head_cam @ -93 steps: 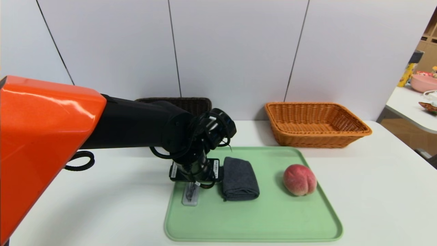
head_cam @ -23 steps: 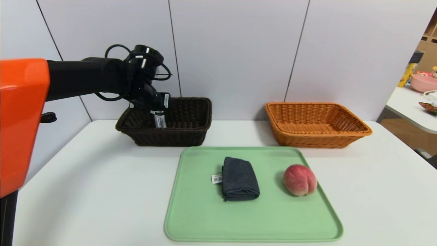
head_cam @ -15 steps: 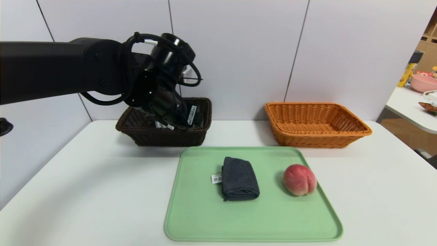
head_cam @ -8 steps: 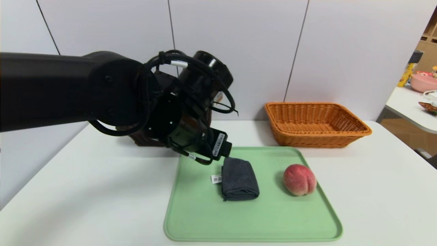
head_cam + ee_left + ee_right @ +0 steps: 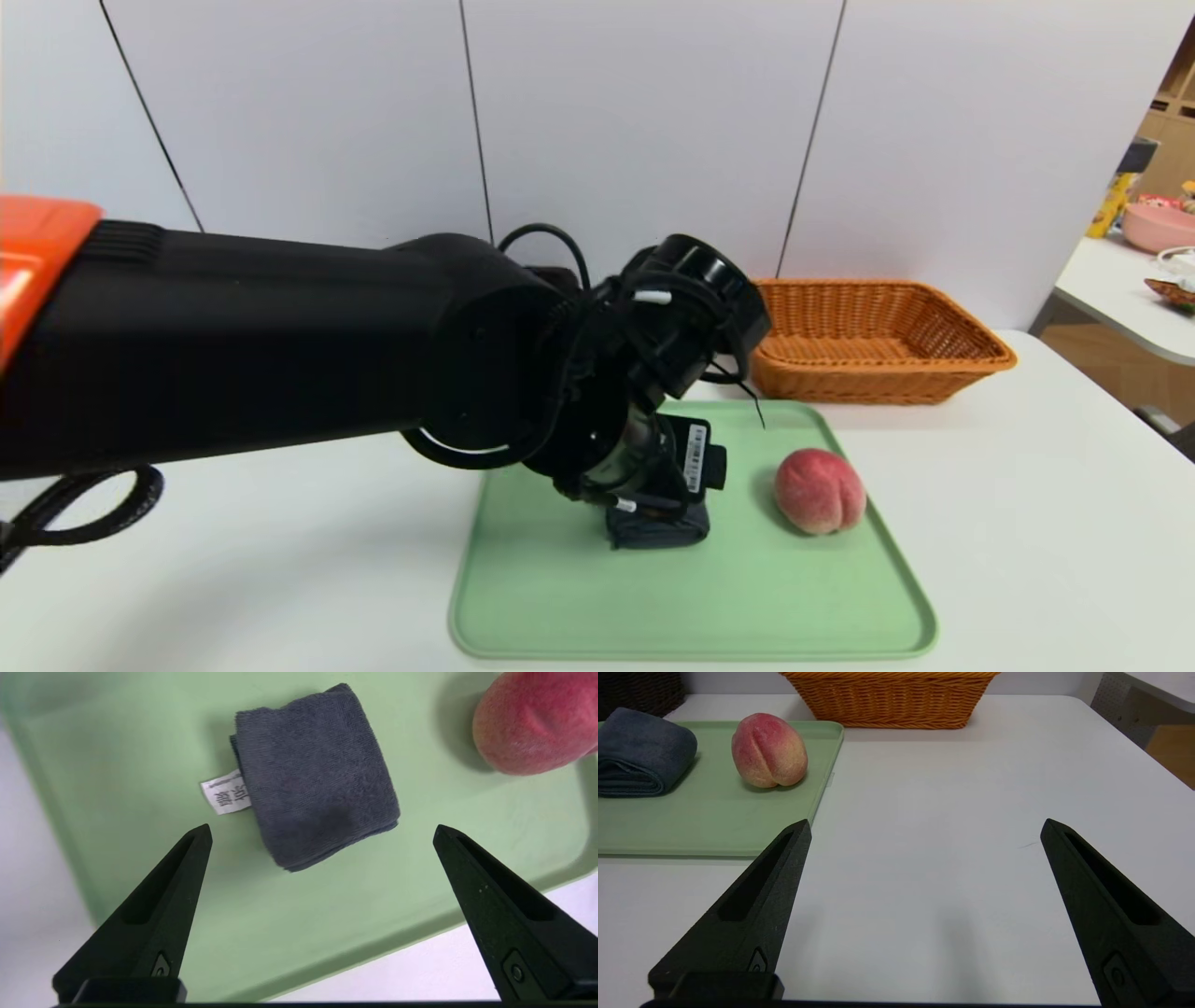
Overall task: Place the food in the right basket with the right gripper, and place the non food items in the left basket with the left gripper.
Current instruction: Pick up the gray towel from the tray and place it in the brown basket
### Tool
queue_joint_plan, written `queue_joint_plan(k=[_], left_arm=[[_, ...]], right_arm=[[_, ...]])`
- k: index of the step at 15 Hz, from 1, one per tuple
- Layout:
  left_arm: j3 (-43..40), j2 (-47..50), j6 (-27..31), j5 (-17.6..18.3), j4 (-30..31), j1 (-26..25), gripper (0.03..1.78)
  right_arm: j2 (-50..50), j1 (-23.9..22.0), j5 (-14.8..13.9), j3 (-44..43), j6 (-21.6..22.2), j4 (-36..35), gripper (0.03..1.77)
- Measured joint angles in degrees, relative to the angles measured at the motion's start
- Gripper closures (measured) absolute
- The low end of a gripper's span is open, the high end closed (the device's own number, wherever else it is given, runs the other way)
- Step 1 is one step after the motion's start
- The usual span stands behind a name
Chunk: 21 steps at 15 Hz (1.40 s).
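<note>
The peach lies on the right half of the green tray. A dark grey folded cloth with a white tag lies at the tray's middle. My left gripper hangs just above that cloth, open, fingers wide on either side, touching nothing. My right gripper stands open and empty low over the white table, right of the tray, out of the head view. The right basket sits at the back right. The left basket shows only as a dark corner; my left arm hides it in the head view.
The peach lies close to the cloth's right side on the tray. My left forearm spans the left half of the scene. A side table with a pink bowl stands beyond the right edge.
My left arm has swung from the dark basket forward and right, over the cloth. The small clear item it gripped on the tray earlier is gone. Cloth and peach have not moved.
</note>
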State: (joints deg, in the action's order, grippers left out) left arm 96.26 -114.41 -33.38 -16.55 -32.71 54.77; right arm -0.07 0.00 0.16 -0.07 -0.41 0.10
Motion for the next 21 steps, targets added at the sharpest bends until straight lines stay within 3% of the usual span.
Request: queue_joint_plan(k=[2, 5, 7, 21], left_arm=[[0.1, -2.1, -2.8, -0.7, 1.4, 0.5, 0.12], [0.1, -4.7, -3.6, -6.1, 1.9, 0.5, 0.12], [0.1, -6.1, -3.9, -7.8, 2.0, 0.5, 0.12], [2.5, -10.6, -3.2, -8.1, 4.1, 0.5, 0.12]], right_arm=[[0.0, 0.0, 0.0, 0.0, 0.0, 0.0, 0.1], [0.0, 0.0, 0.0, 0.0, 0.0, 0.0, 0.1], [0.0, 0.0, 0.0, 0.0, 0.0, 0.0, 0.1], [0.0, 0.0, 0.0, 0.0, 0.0, 0.0, 0.1]])
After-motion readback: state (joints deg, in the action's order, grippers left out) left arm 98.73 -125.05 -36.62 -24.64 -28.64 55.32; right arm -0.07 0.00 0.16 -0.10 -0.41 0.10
